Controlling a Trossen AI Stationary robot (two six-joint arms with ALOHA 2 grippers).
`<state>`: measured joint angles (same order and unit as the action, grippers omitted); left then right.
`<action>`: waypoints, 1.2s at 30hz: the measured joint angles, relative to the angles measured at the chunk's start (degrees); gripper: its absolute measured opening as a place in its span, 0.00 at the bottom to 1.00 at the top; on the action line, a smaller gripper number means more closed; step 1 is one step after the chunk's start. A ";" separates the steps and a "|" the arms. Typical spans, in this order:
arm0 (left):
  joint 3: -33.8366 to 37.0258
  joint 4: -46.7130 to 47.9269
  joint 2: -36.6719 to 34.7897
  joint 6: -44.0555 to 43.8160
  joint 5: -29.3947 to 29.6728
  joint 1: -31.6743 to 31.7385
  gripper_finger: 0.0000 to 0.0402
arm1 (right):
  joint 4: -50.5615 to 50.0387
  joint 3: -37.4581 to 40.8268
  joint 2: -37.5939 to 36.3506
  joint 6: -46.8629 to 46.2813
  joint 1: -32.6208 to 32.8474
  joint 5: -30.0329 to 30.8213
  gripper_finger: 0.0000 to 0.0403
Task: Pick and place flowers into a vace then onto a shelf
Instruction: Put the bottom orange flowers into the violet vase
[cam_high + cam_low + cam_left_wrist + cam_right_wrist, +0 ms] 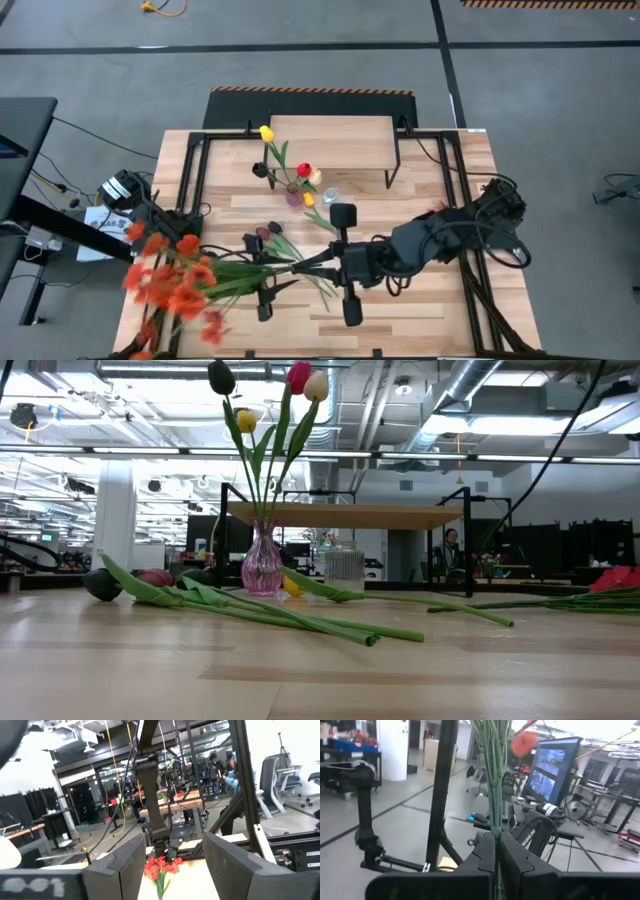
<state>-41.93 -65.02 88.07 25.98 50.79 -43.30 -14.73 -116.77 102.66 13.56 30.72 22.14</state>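
Across the tabletop (420, 310), toward its near-left corner from the pink glass vase (262, 565), the bushy orange-red spray (175, 280) is being carried by its bundled green stems, which are being pinched by the right tool (305, 265), its fingers pressed together on them. The shelf (330, 133) is standing just behind the vase, which is already holding several tulips (300, 378). More tulips (250, 605) are lying flat on the tabletop just in front of the vase. The left tool (170, 865) is being held with its fingers apart and empty, in front of the vase. For this step, the spray is best being swung upright before being brought over the vase mouth, with stem ends lowered between the standing tulips so none are being knocked, and the narrow vase is not being tipped.
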 joint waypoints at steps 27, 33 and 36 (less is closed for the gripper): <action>-0.74 2.71 -0.02 -10.35 -4.11 -0.14 0.47 | 104.06 74.50 -1.52 -0.54 -2.43 -8.98 0.00; -0.74 4.38 -0.02 -13.32 -4.62 1.99 0.47 | 104.26 69.17 4.10 -0.68 -3.00 -10.55 0.00; -0.74 5.12 -0.02 -14.09 -6.17 2.69 0.47 | 103.59 67.04 5.92 -1.07 -3.17 -10.88 0.00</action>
<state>-42.68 -59.90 88.05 11.89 44.62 -40.61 88.86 -49.73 108.58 12.49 27.55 11.26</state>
